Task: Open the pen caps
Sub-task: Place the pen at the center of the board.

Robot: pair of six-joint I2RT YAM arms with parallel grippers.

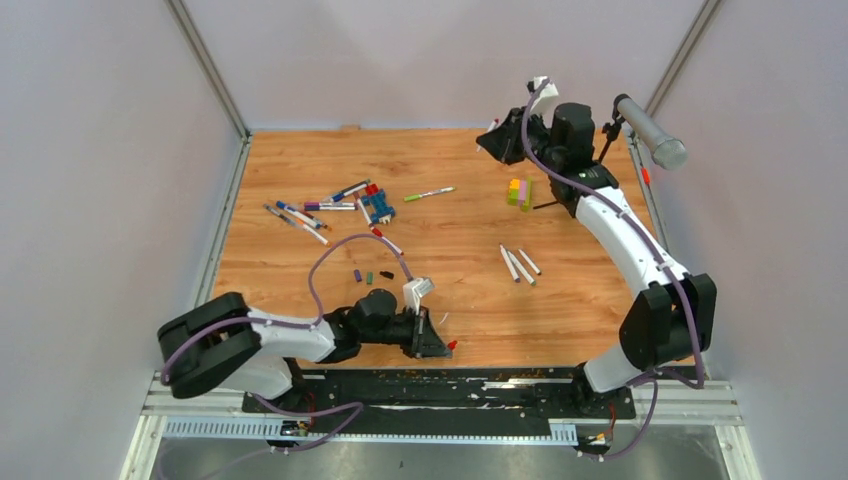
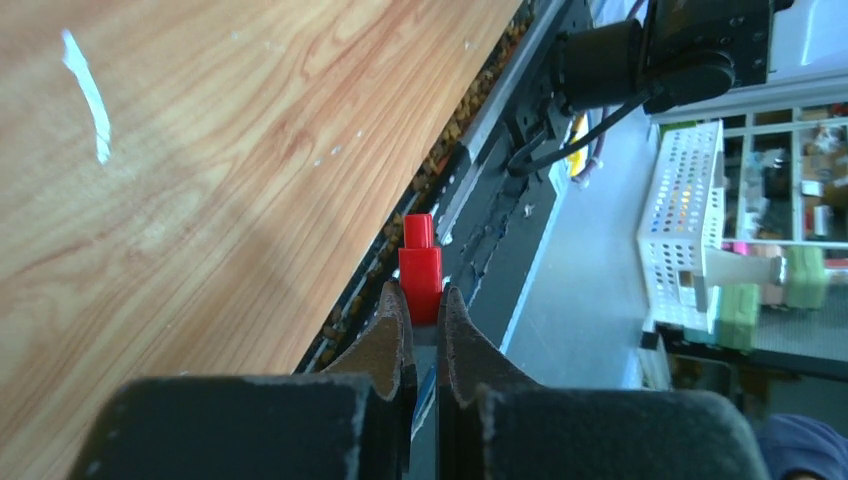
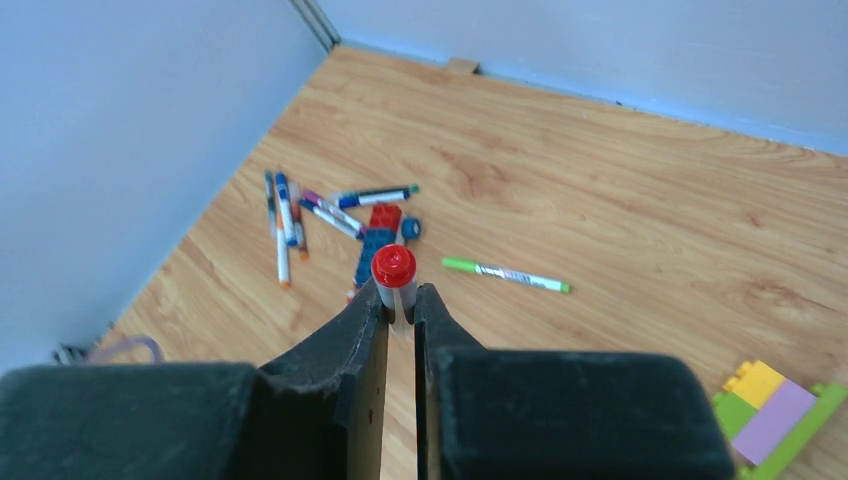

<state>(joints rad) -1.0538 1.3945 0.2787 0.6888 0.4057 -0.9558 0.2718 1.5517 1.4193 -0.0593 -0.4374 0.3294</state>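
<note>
My left gripper (image 2: 425,305) is shut on a red pen cap (image 2: 421,268), low over the table's near edge; the same red pen cap (image 1: 452,345) pokes out of the left gripper (image 1: 438,340) in the top view. My right gripper (image 3: 400,300) is raised over the far right of the table and is shut on a white pen with a red end (image 3: 394,272). Several pens (image 1: 318,207) lie in a cluster at the far left. A green pen (image 1: 430,193) lies alone. Three white pens (image 1: 518,263) lie right of centre. Three loose caps (image 1: 369,276) lie mid-table.
A blue-and-red toy brick figure (image 1: 377,203) sits beside the pen cluster. A yellow-green-pink block stack (image 1: 519,192) stands at the far right, near a microphone (image 1: 650,131) on a black stand. A black rail (image 2: 500,210) runs along the table's near edge.
</note>
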